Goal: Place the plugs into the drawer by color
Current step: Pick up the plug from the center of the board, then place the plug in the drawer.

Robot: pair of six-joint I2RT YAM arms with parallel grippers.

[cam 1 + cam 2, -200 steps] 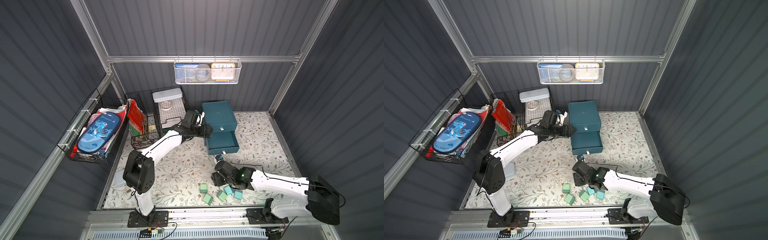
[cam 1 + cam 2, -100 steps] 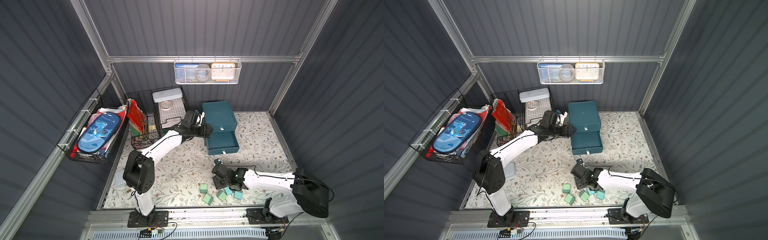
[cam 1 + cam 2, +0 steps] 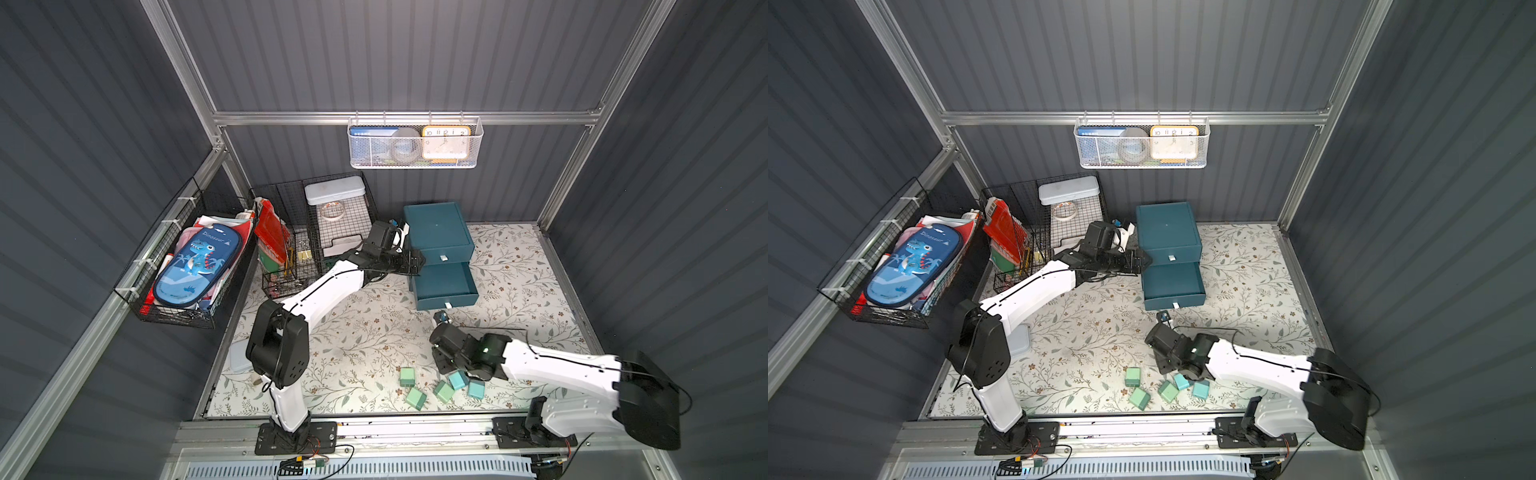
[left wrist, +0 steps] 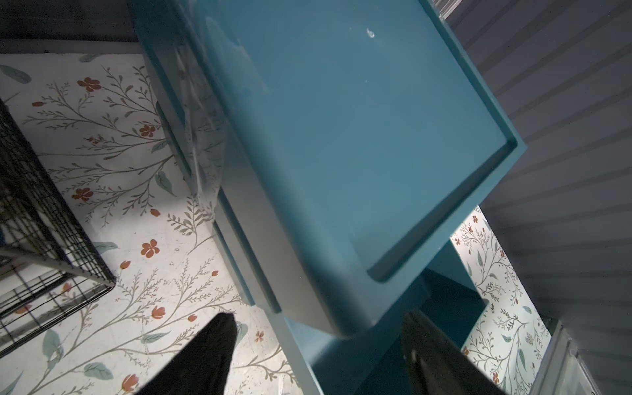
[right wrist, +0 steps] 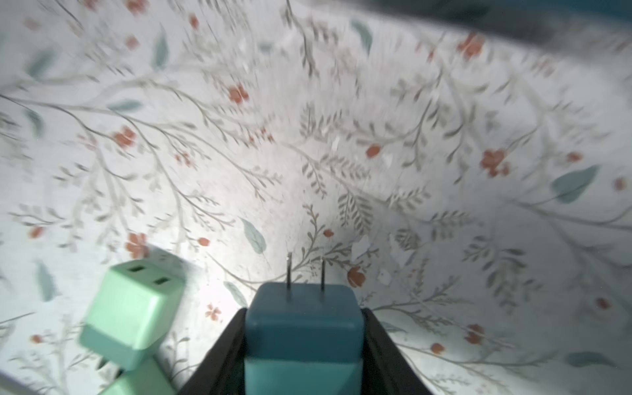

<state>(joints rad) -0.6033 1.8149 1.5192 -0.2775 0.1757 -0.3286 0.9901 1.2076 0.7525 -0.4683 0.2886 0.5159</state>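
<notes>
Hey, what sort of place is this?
Likely a robot test cell staged as a home desk nook: two robot arms, hanging wire baskets holding a dinosaur pencil case and clock, a teal drawer cabinet.

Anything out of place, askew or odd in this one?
The loose mint green cube-shaped plugs and light teal-blue plugs near the floral mat's front edge lie scattered at differing angles. The dark teal drawer cabinet has one drawer pulled out, which suits the task. Nothing looks spilled or damaged.
</notes>
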